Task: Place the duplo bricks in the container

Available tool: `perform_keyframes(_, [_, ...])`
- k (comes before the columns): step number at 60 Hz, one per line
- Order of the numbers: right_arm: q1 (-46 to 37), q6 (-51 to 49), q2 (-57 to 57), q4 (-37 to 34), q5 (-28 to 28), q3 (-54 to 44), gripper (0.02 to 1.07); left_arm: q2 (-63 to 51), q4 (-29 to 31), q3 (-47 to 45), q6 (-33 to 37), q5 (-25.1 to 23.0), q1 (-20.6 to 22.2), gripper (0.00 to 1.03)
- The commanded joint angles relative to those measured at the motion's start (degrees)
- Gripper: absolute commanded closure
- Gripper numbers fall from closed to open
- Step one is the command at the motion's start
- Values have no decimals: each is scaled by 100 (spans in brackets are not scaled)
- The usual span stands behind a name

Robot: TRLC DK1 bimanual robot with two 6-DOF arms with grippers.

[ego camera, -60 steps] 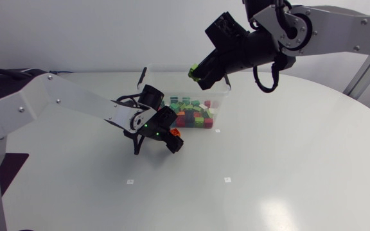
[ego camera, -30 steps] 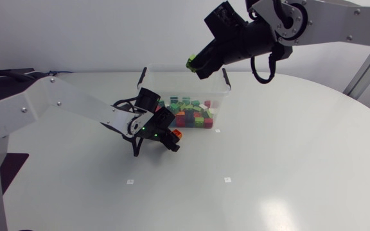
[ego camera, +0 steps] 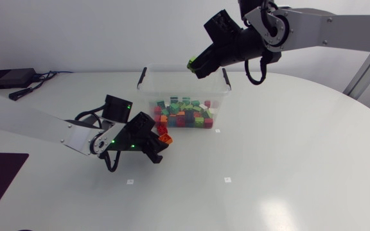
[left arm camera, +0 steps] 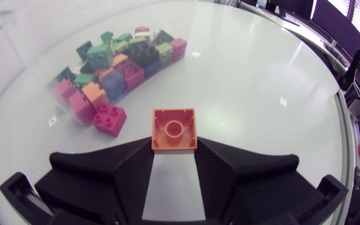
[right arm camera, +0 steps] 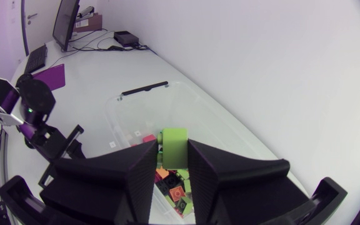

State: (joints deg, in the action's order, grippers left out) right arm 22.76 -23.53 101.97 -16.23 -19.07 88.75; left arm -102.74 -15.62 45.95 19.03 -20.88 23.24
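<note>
Big white table [ego camera: 288, 160]. L arm [ego camera: 37, 125] comes in low over it; R arm [ego camera: 326, 29] is up high at the back. Clear container [ego camera: 148, 86] sits on the table btw them, w/ a pile of bricks [ego camera: 185, 114] inside. L gripper [ego camera: 161, 142] is low, just in front of the container, pinching an orange brick [left arm camera: 174, 129] from both sides. R gripper [ego camera: 196, 68] hangs over the container's back rim, squeezing a green brick [right arm camera: 174, 147]. A red brick [left arm camera: 109, 118] lies on the table right by the container wall, ahead of the L gripper.
</note>
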Motion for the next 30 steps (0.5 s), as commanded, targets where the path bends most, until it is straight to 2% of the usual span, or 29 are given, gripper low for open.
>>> perform_keyframes(1, [-9, 138, 262, 94, 26, 213, 85, 580, -135, -183, -154, -100, -4, 66])
perform_keyframes(17, [-9, 164, 666, 94, 114, 529, 85, 1335, -231, -122, -567, -109, -48, 65])
perform_keyframes(26, [18, 182, 921, -21, 202, 749, 85, 1327, -161, 388, -918, 32, -189, 65])
perform_keyframes(30, [44, 182, 1079, -170, 272, 890, 85, 1274, 120, 731, -1015, 32, -277, 65])
